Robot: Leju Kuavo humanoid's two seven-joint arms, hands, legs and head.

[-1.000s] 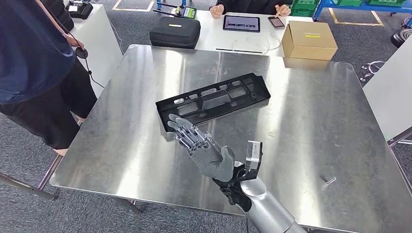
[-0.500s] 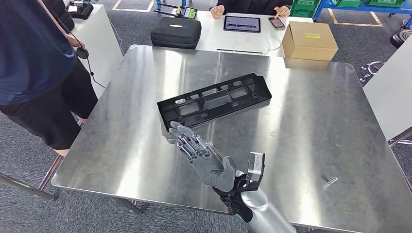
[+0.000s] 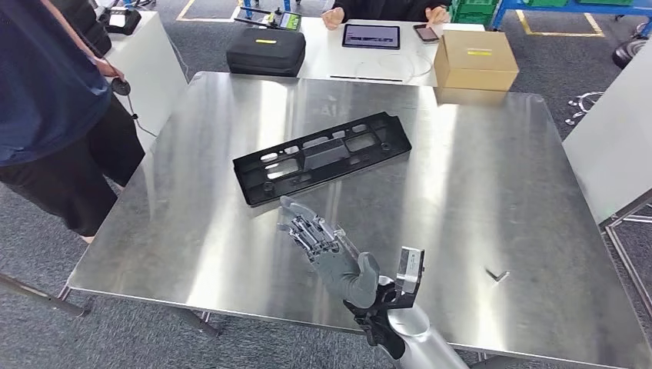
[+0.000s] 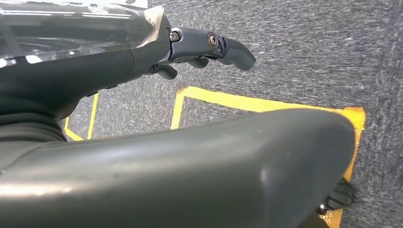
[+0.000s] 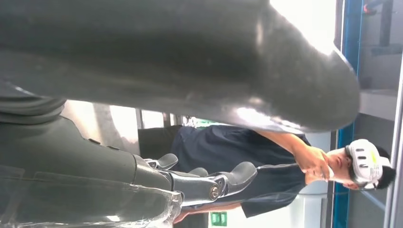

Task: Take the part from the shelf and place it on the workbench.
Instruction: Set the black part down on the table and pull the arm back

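One long black plastic part (image 3: 321, 156), a slotted tray-like moulding with cut-outs along its length, lies flat on the steel workbench (image 3: 192, 231), angled so that one end points toward the near left and the other toward the far right. The right hand (image 3: 323, 244) hangs over the bench just on the near side of the part, empty, its fingers (image 3: 296, 217) stretched out and slightly apart with the tips near the part's near edge but clear of it; in the right wrist view (image 5: 199, 183) the same fingers reach out with nothing between them. The left hand (image 4: 190, 47) hangs over grey carpet (image 4: 309, 47) marked with yellow tape (image 4: 247, 102), fingers loosely extended and holding nothing. Beyond the bench stands a white table (image 3: 330, 58) carrying a black case (image 3: 265, 51), a tablet (image 3: 371, 35), a phone (image 3: 425, 32) and a cardboard box (image 3: 476, 60). A person in a dark blue top (image 3: 46, 77) stands at the bench's left side.
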